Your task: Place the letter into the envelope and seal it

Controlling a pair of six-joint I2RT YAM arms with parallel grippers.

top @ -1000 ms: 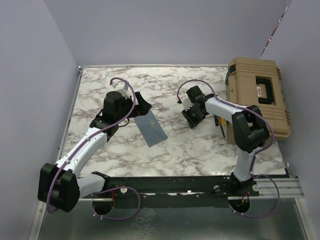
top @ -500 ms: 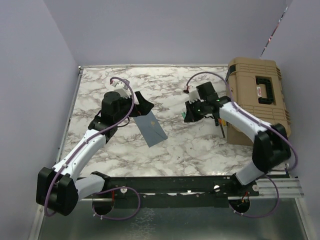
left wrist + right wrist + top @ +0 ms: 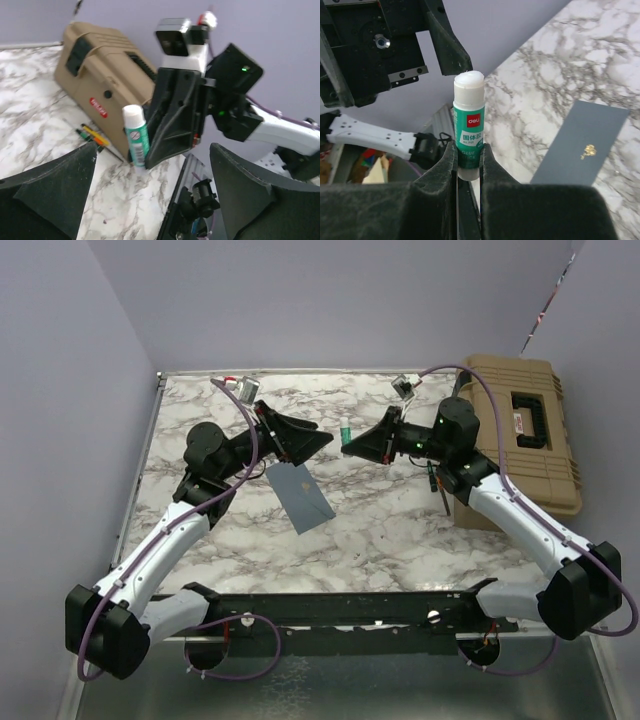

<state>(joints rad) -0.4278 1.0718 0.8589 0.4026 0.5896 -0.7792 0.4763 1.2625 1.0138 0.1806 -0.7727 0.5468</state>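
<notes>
Two arms meet above the marble table [image 3: 420,530], with a tan toolbox [image 3: 520,430] at its right edge.
The grey envelope [image 3: 300,495] lies flat beneath the left gripper [image 3: 308,445], whose jaws are spread wide. The right gripper [image 3: 468,167] pinches a white-topped green glue stick [image 3: 468,115].

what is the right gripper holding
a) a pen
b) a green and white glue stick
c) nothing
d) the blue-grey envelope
B: the right wrist view shows the right gripper shut on the lower body of the glue stick, while the envelope lies flat on the table, apart from it.
</notes>
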